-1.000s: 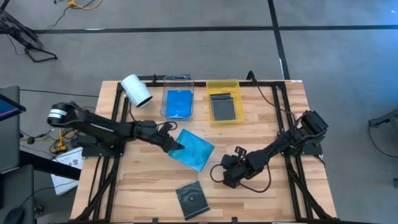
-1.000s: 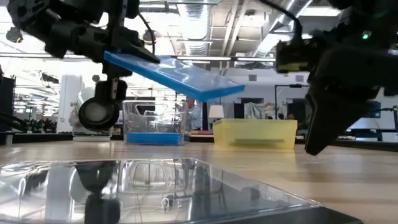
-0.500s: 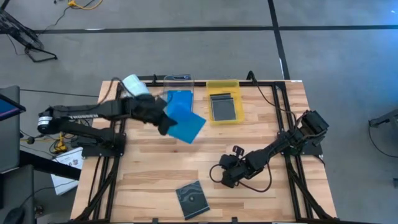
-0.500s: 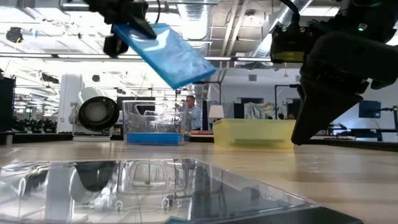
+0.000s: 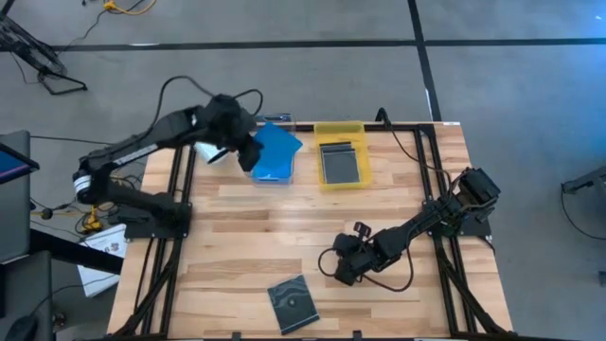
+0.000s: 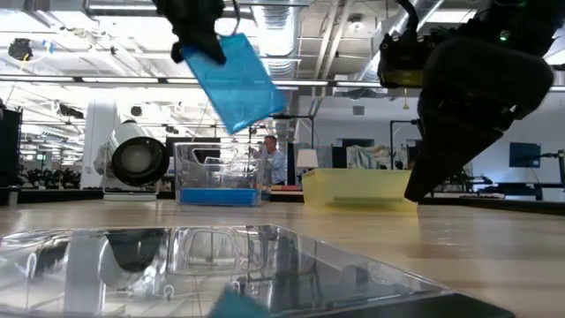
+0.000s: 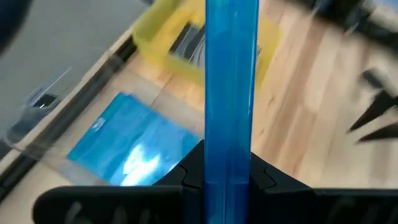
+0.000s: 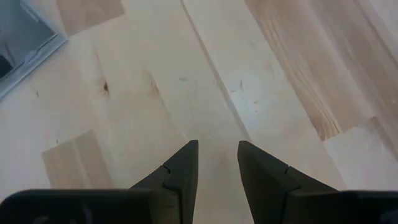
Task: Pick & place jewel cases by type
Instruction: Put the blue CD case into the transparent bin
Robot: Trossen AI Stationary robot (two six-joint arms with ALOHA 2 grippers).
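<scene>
- The left gripper (image 5: 248,152) pinches a translucent bright blue jewel case (image 5: 275,144), thin and flat, held tilted in the air above the clear tray (image 5: 272,163) at the far left of the bench (image 5: 237,246).
- In the low view that held case (image 6: 233,81) hangs corner-down, well above the bench, its plastic glossy and see-through.
- In the left wrist view the case (image 7: 229,87) shows edge-on as a narrow blue strip clamped between the dark fingers (image 7: 194,168).
- The clear tray has thin, transparent, upright walls; a second blue jewel case (image 7: 134,148) lies flat inside it. A small mark sits near one corner of that case, too small to read.
- Just right of it stands the yellow tray (image 5: 339,153), rectangular, of translucent plastic, with a dark grey jewel case (image 5: 342,164) lying flat inside.
- A white cylindrical roll (image 5: 204,152) lies on its side left of the clear tray, partly hidden by the left arm.
- At the near edge of the bench a clear jewel case with a dark disc showing (image 5: 293,302) lies flat.
- The right gripper (image 5: 333,270) hangs low over bare wood right of centre, its fingers (image 8: 180,171) slightly spread with nothing between them.
- The bench top is pale wooden planks with visible grain and knots, set in a black metal frame.
</scene>
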